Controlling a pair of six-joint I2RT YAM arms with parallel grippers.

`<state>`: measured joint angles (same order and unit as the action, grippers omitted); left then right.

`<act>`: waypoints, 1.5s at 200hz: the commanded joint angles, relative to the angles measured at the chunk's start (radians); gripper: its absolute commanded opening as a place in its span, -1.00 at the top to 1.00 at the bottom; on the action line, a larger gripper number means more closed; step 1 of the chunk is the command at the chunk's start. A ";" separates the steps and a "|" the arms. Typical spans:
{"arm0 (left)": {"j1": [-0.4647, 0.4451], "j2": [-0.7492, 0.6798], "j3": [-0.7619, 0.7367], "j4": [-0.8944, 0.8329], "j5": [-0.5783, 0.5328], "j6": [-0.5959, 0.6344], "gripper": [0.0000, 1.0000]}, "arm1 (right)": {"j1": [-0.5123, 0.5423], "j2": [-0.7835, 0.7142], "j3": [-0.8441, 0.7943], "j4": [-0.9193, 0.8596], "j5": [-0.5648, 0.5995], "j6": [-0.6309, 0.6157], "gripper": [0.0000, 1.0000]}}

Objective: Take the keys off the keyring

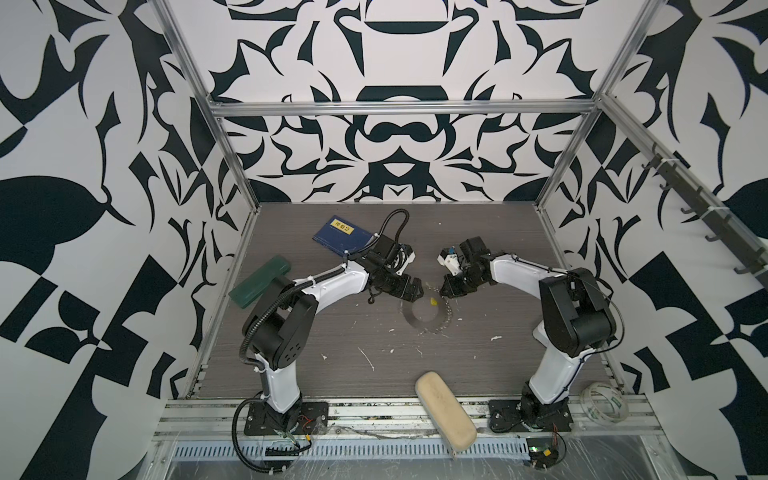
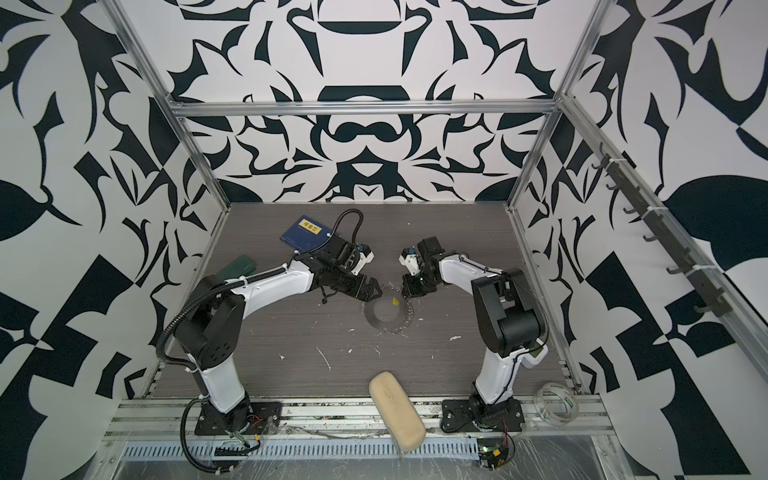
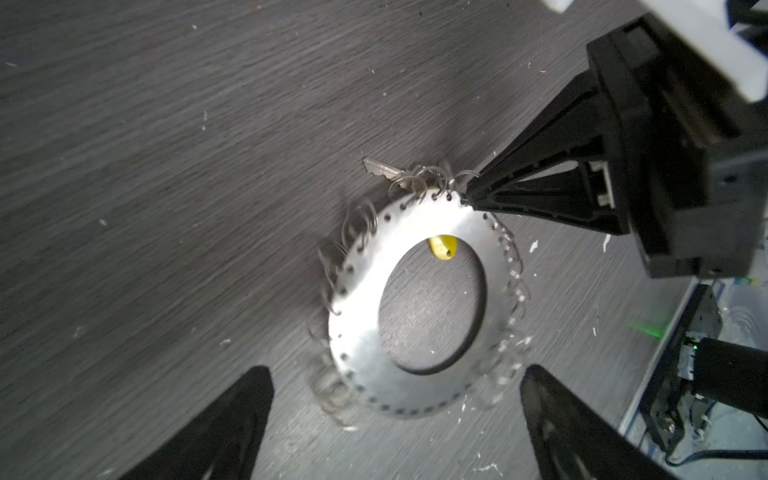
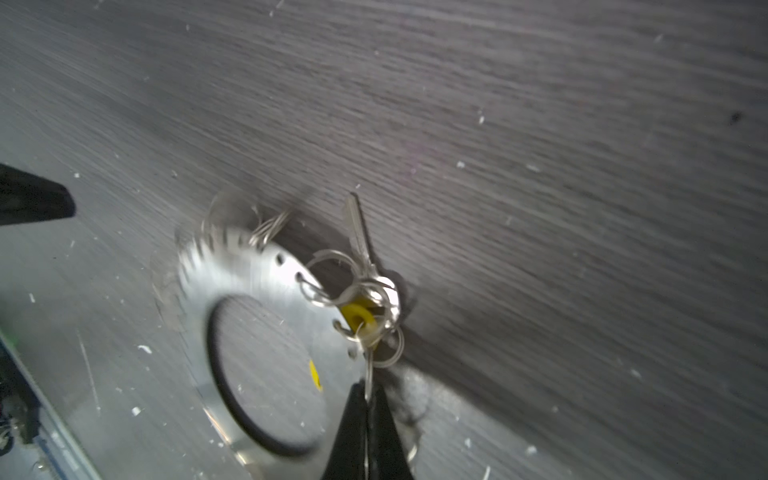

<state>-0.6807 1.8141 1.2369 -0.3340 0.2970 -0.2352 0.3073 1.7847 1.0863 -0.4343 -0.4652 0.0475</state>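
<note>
The keyring, a flat grey metal disc (image 1: 409,322) (image 2: 371,320) (image 3: 361,332) (image 4: 241,278) with a big round hole and a fringe of wire rings, lies mid-table. The keys' yellow tag (image 1: 433,302) (image 2: 396,302) (image 3: 444,248) (image 4: 359,316) sits at its far rim, partly under the disc, amid tangled rings beside a silver metal key (image 3: 380,168) (image 4: 357,232). My right gripper (image 1: 446,291) (image 2: 406,291) (image 3: 469,195) (image 4: 367,395) is shut on a thin silver ring of that cluster. The left gripper (image 1: 415,291) (image 2: 374,291) (image 3: 397,374) hovers open over the disc's other side, holding nothing.
A blue book (image 1: 343,235) lies at the back left and a green case (image 1: 259,282) at the left edge. A beige case (image 1: 446,411) straddles the front rail, and a tape roll (image 1: 602,401) sits front right. White scraps (image 1: 365,357) dot the table.
</note>
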 commanded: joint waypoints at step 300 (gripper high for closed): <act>-0.003 -0.240 0.133 0.060 0.074 0.025 -0.81 | 0.000 -0.557 0.061 0.114 0.073 0.411 1.00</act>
<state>-0.6792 1.5410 1.3251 -0.2840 0.3733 -0.1715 0.3073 1.2575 1.1172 -0.3687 -0.4374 0.4171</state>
